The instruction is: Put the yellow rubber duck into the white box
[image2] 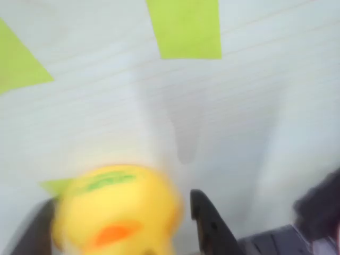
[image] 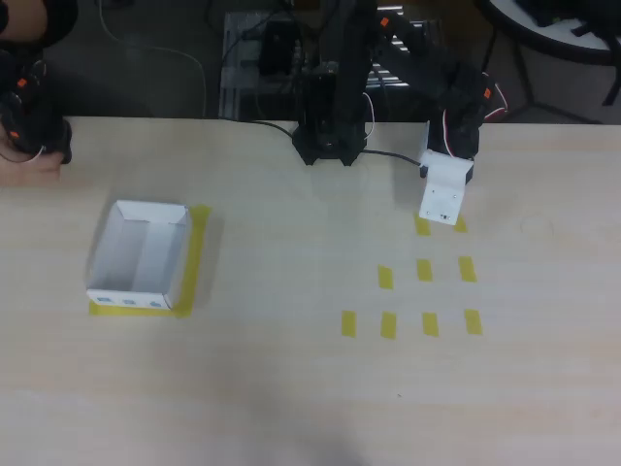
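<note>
Duck (image2: pixel 114 212): we see it between the fingers (image2: pixel 210 223), tabletop below.
Grip: still open; closing or not, we cannot tell.
Box (image: pixel 141 257): empty, well apart; carry and drop remain.

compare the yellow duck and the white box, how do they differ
The yellow duck is rounded and yellow with an orange mark; the white box is a rectangular, thin-walled tray. The duck sits close by the hand near the tape marks; the box sits apart, across the table, on yellow tape. Both rest near yellow tape.
</note>
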`<state>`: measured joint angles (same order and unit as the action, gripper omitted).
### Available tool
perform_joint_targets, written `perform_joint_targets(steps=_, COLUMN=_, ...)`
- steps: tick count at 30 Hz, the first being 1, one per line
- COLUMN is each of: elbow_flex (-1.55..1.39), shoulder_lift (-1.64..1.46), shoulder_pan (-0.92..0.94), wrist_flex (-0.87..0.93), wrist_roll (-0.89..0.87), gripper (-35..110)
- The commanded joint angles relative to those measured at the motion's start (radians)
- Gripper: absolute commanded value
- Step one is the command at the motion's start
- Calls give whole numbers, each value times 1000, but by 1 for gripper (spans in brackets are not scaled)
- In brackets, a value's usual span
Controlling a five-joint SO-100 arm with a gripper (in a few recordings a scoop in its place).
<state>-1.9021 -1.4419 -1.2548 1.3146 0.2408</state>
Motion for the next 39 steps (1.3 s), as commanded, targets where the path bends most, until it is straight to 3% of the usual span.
perform_joint_targets(steps=1, elbow_flex=110, shoulder_lift=8, shoulder_pan=2, wrist_flex=14, wrist_roll=-5, gripper=13)
perform_joint_targets(steps=6, elbow_flex=166, shoulder_lift=35, shoulder_pan=-6, wrist_flex=6, wrist_roll=-29, gripper=0)
perform_joint_targets(steps=13, elbow_flex=336, shoulder_lift=-109, shoulder_pan=15, wrist_flex=100, wrist_roll=-117, gripper=0)
perform_joint_targets(steps=19, elbow_flex=591, shoulder_lift=-383, shoulder_pan=190, wrist_flex=221, wrist_roll=-230, gripper=0)
perform_joint_targets(steps=24, elbow_flex=658, shoulder_lift=-641, shoulder_pan=482, wrist_flex=233, wrist_roll=-225, gripper=0)
perform_joint_targets(steps=34, elbow_flex=422, shoulder_lift=-1012, shoulder_pan=1396, wrist_flex=23, wrist_roll=-213, gripper=0)
perform_joint_targets(steps=39, elbow_flex=273, shoulder_lift=-1109, shoulder_pan=1706, wrist_flex=-64, wrist_roll=-175, gripper=2)
